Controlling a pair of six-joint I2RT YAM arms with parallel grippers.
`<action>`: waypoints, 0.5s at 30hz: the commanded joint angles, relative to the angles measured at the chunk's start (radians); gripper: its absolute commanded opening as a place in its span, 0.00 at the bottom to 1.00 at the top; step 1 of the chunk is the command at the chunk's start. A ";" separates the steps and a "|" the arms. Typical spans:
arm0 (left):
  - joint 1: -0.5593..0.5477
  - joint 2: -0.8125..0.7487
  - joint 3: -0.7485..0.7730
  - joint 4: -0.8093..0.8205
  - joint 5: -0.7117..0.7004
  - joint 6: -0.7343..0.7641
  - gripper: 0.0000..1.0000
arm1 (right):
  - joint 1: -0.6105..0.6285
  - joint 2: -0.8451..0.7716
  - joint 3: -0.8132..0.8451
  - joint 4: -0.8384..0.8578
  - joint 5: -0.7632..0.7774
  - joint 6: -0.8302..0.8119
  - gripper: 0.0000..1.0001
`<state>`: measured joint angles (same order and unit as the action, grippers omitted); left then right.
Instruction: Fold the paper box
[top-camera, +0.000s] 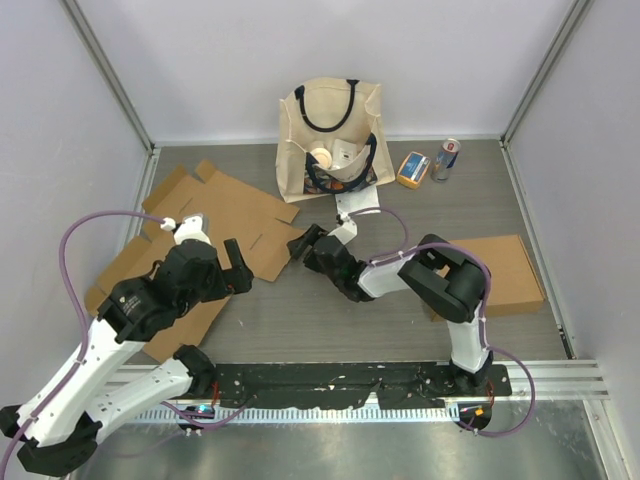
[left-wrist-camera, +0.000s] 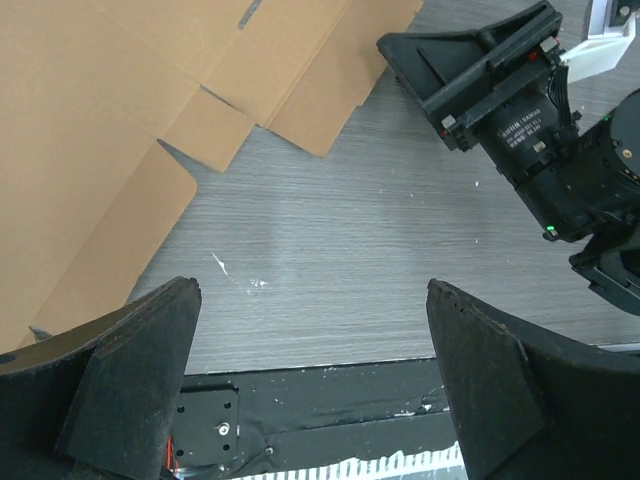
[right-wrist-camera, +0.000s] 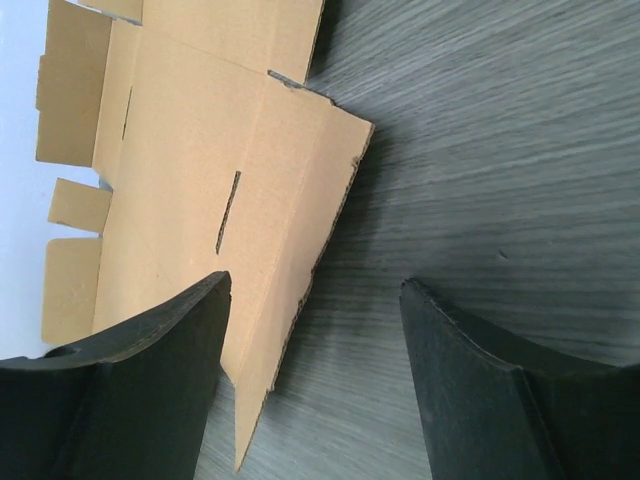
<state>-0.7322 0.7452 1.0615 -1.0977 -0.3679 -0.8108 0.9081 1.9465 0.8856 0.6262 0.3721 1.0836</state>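
Note:
The paper box (top-camera: 215, 215) is a flat brown cardboard blank lying on the left half of the table, with slots and flaps showing. My left gripper (top-camera: 238, 268) hovers at its near right edge, open with nothing between the fingers (left-wrist-camera: 312, 290); the cardboard (left-wrist-camera: 100, 120) lies up and to the left of it. My right gripper (top-camera: 303, 245) is at the blank's right corner. Its jaws stand open around the pointed corner flap (right-wrist-camera: 260, 330), which sits close to the left finger (right-wrist-camera: 160, 350) with a wide gap to the other.
A cream tote bag (top-camera: 330, 135) with items inside stands at the back centre. Next to it are a yellow-blue packet (top-camera: 412, 168) and a can (top-camera: 446, 158). A closed cardboard box (top-camera: 505, 275) lies at the right. The black base rail (top-camera: 350, 378) runs along the near edge.

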 joint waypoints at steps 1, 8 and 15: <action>-0.001 0.005 0.022 -0.014 -0.023 -0.033 1.00 | 0.003 0.063 0.084 0.072 0.014 -0.002 0.72; -0.001 -0.015 0.034 -0.039 -0.048 -0.056 1.00 | 0.015 0.199 0.269 0.063 0.047 -0.167 0.44; 0.001 -0.113 0.097 0.065 -0.164 0.007 0.98 | 0.077 0.079 0.453 -0.123 0.136 -0.587 0.06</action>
<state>-0.7326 0.6914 1.0828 -1.1336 -0.4355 -0.8524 0.9504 2.1593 1.2278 0.5503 0.4511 0.8303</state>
